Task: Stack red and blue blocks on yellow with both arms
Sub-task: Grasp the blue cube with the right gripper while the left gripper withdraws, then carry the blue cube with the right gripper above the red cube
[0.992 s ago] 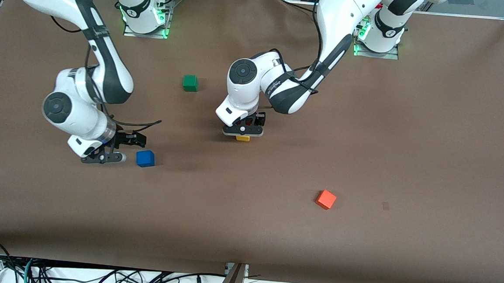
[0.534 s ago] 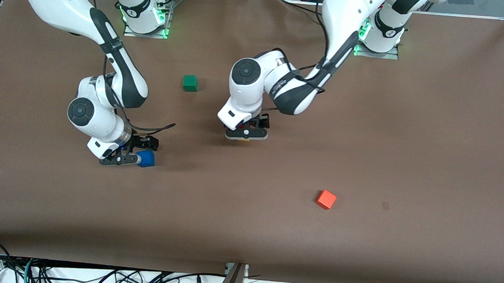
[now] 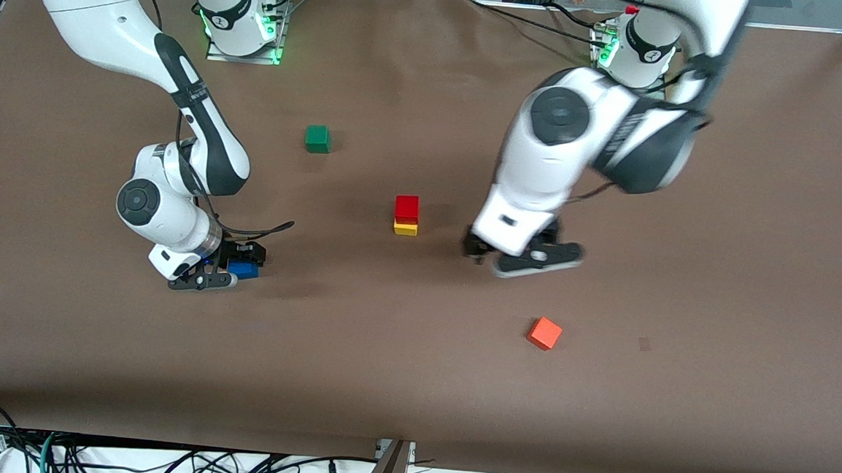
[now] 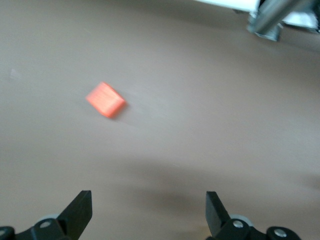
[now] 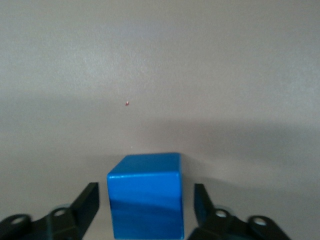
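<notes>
One block (image 3: 407, 208) sits on another (image 3: 405, 228) near the middle of the table (image 3: 718, 284). A third block (image 3: 246, 270) lies toward the right arm's end, between the right gripper's (image 3: 223, 267) fingers. A fourth (image 3: 317, 139) lies farther from the front camera; a fifth (image 3: 544, 333) lies nearer, toward the left arm's end, near the left gripper (image 3: 518, 261).

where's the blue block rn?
Blue block sits on the table toward the right arm's end, between the right tool's fingers, nearer the front camera than the green cube.
</notes>
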